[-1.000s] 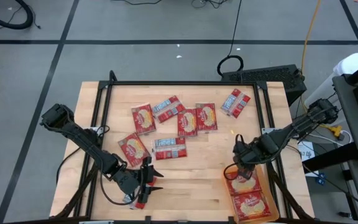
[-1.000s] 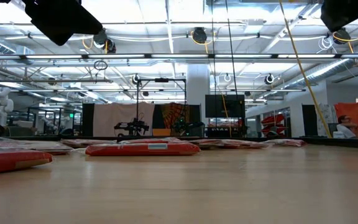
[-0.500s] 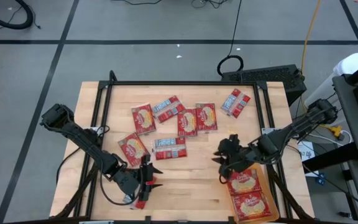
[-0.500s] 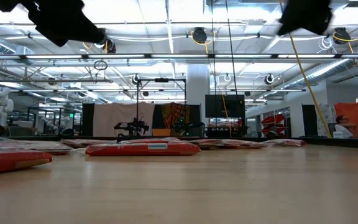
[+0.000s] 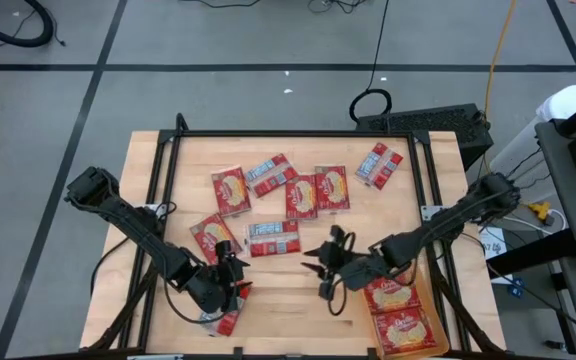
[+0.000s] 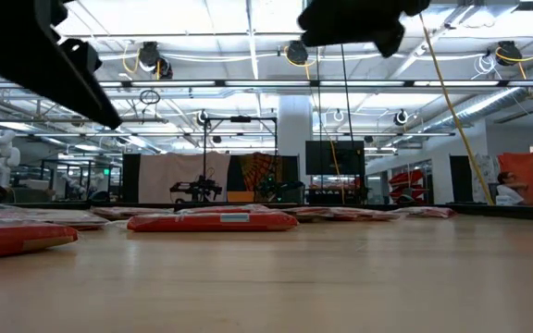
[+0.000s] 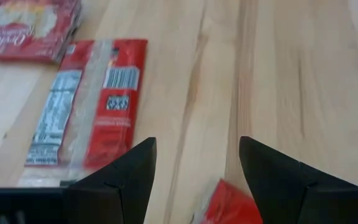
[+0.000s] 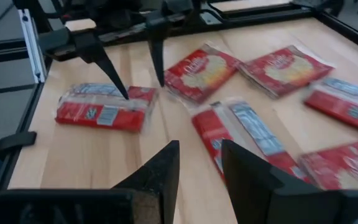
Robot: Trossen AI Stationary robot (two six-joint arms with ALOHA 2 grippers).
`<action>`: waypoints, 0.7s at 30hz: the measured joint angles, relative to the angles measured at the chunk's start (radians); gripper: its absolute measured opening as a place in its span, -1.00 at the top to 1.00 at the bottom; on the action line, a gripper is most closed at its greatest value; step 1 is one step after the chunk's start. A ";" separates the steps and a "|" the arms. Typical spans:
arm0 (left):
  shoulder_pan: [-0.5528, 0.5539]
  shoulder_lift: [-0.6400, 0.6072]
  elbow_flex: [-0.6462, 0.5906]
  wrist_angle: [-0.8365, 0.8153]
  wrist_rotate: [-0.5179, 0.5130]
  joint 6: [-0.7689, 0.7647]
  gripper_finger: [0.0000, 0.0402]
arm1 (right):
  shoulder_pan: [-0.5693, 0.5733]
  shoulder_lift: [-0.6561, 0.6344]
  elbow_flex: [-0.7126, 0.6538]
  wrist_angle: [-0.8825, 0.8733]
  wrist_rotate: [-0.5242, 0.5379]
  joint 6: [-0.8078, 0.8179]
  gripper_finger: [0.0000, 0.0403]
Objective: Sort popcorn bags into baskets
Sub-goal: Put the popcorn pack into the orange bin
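On the wooden table [image 5: 298,300], the orange basket [image 5: 426,298] sits at the near right corner, and it serves as the landmark here. Two popcorn bags lie inside it, picture side up: one [image 5: 392,293] at the end toward the table's middle, the other [image 5: 405,330] at the near end.

Just left of the basket, over bare wood, hovers the right gripper [image 5: 324,270]; its fingers are spread apart with nothing between them, and its wrist view shows a plain gap between the two dark fingers [image 8: 160,171].

Farther left of the basket, near the table's front edge, is the left gripper [image 5: 236,272]. Its fingers are spread wide and pinch nothing. A red bag [image 5: 226,321] lies on the table just below it, close to the front edge; its corner [image 7: 229,202] shows between the fingers in the left wrist view.

The loose bags lie farther from the basket, toward the middle and back of the table. A grey-white panel bag [image 5: 272,238] lies nearest, left of the right gripper, with a picture-side bag [image 5: 213,237] beside it. Behind these, more bags form a row [image 5: 298,190], and a single bag [image 5: 378,164] lies toward the far right corner, straight back from the basket.
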 joint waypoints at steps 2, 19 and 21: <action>-0.009 0.017 0.000 -0.009 0.001 -0.005 -0.17 | -0.001 0.048 0.000 0.069 -0.001 -0.020 0.46; 0.008 0.178 0.000 0.014 -0.053 -0.016 -0.17 | -0.001 0.262 0.000 0.360 -0.030 -0.054 0.46; 0.053 0.178 0.000 0.014 -0.053 0.019 -0.17 | -0.001 0.266 0.000 0.366 -0.030 -0.058 0.46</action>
